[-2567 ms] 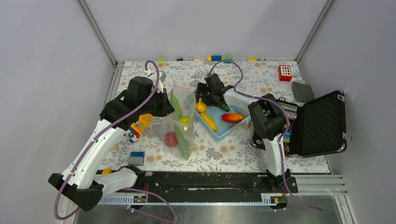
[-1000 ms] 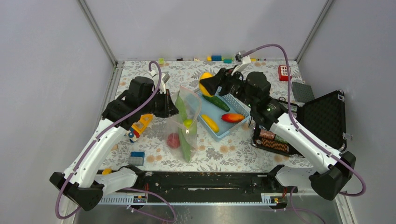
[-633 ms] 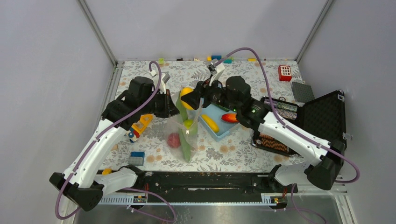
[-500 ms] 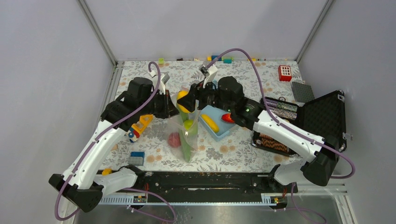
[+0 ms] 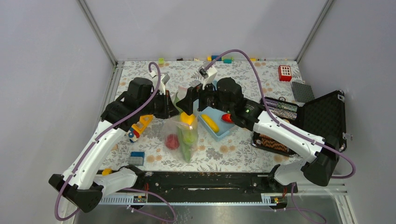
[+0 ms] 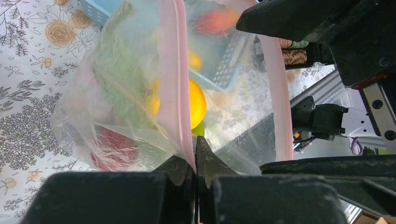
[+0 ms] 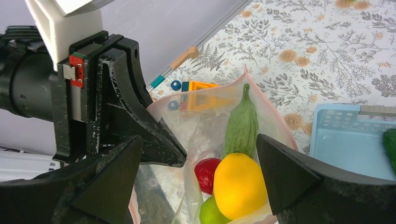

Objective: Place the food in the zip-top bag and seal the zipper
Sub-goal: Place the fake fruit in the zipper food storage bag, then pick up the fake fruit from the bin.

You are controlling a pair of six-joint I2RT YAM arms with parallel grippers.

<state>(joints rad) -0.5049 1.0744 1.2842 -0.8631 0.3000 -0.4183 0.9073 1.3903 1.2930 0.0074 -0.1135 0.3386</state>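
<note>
The zip-top bag stands open at mid table. My left gripper is shut on its pink zipper and holds that edge up, as the left wrist view shows. My right gripper is open right above the mouth, its jaws wide apart. The yellow lemon lies loose inside the bag, touching neither finger. With it are a long green pod, a red apple and a green fruit. The banana and a red-orange fruit lie in the blue basket.
A green cucumber shows at the basket's edge. An open black case stands at the right. A red block and a grey plate lie behind it. A yellow toy vehicle and a blue block lie on the left.
My right arm carried the lemon from the basket leftward to the bag's mouth and let it go; the lemon now lies inside the bag. My left gripper held still.
</note>
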